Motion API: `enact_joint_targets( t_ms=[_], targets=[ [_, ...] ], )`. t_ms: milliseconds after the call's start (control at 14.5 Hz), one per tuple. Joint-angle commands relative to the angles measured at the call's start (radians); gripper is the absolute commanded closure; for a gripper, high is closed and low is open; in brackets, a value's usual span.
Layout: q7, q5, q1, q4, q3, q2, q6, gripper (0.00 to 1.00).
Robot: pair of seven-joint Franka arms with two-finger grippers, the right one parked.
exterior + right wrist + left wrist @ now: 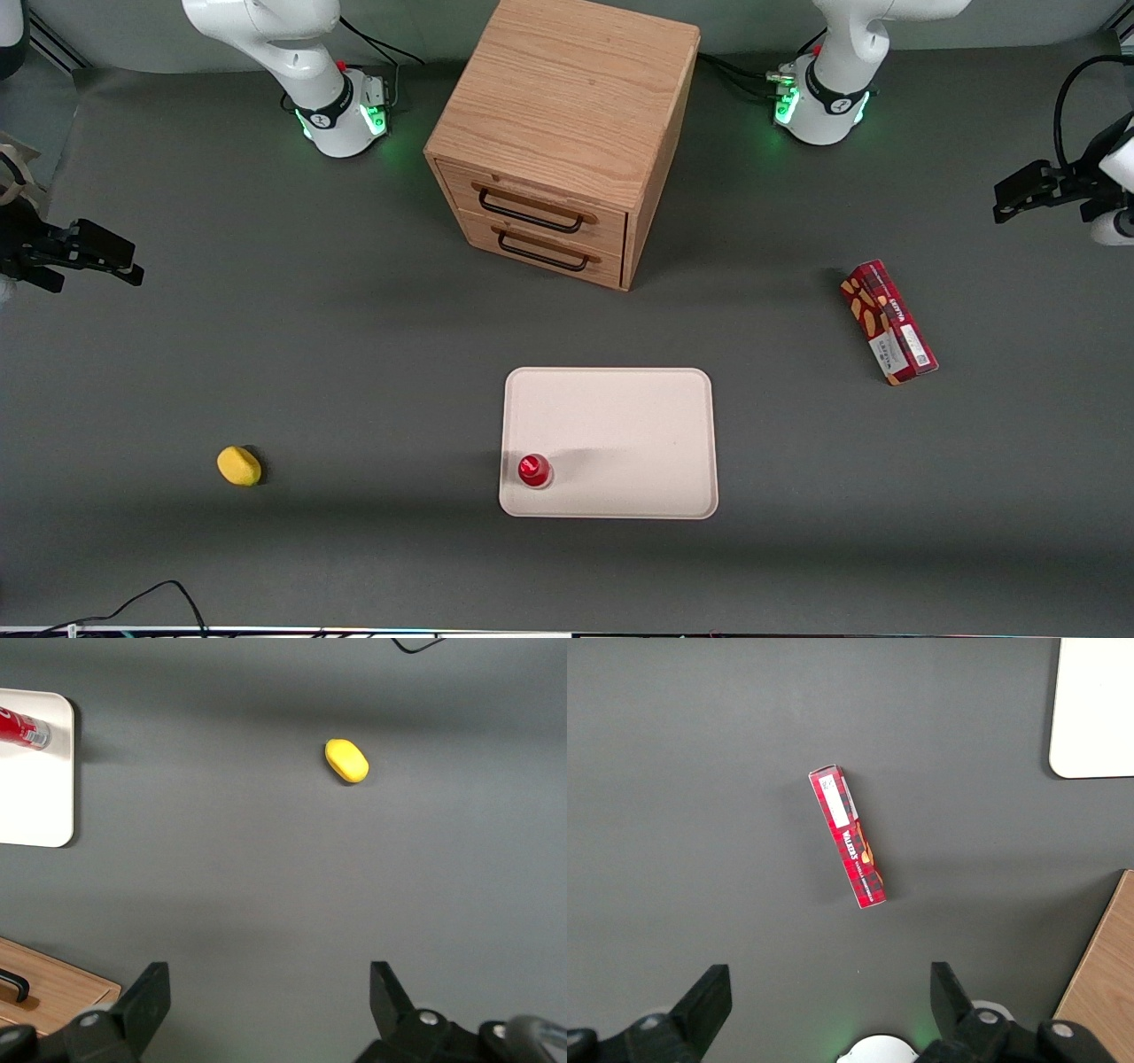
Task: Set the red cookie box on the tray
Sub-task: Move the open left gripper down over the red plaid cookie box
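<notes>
The red cookie box (888, 322), a long dark-red plaid carton with orange cookie pictures and a white label, lies flat on the grey table toward the working arm's end; the left wrist view shows the box (847, 836) too. The cream-white tray (620, 416) lies mid-table, nearer the front camera than the wooden drawer cabinet; a corner of the tray (1095, 713) shows in the wrist view. My left gripper (1019, 193) hangs open high above the table at the working arm's edge, well apart from the box, and nothing lies between its fingers (709, 1001).
A wooden two-drawer cabinet (563, 133) stands farther from the front camera than the tray. A small round red-capped object (534, 470) stands on a tray corner. A yellow lemon-like object (238, 465) lies toward the parked arm's end.
</notes>
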Motion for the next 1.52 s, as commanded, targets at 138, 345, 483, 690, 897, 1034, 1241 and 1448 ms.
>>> enact_joint_targets(
  t_ms=[138,345,483,690,897,1034,1241,1448],
  targets=[
    [0.017,-0.011,0.019,0.085,-0.027,0.053,-0.073,0.00],
    [0.037,-0.003,-0.004,0.081,-0.027,0.065,-0.128,0.00],
    [0.030,-0.003,-0.001,0.020,-0.027,0.071,-0.102,0.00],
    [0.025,0.002,0.003,-0.090,-0.023,0.073,0.032,0.00],
    [0.023,0.002,0.008,-0.222,-0.007,0.097,0.218,0.00],
    [0.022,-0.009,0.010,-0.250,0.005,0.168,0.312,0.00],
    [0.011,-0.030,0.010,-0.290,0.023,0.274,0.470,0.00],
    [-0.012,-0.134,0.010,-0.380,0.062,0.332,0.629,0.00]
  ],
)
